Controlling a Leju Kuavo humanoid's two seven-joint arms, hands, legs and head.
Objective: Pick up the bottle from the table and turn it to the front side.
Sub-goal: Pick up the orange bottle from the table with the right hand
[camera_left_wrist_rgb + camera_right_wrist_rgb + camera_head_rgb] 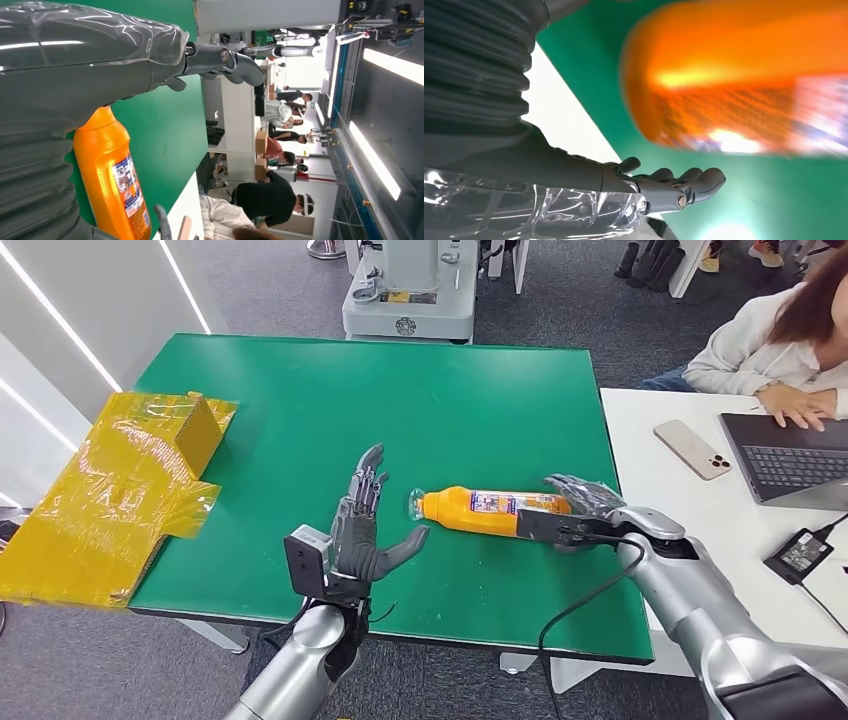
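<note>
Left hand (362, 530) open, fingers spread and upright, thumb pointing toward the bottle's cap end; holds nothing. Right hand (585, 502) at the base end of the bottle (487, 510), fingers extended beside it; whether it actually grips the bottle cannot be told. Orange bottle lies on its side on the green surface (400, 400), well back from the front edge, right of centre, between the two hands. Yellow taped box (130, 490) overhangs the left edge. A person works at a laptop (785, 455) on the adjoining white table (650, 440).
</note>
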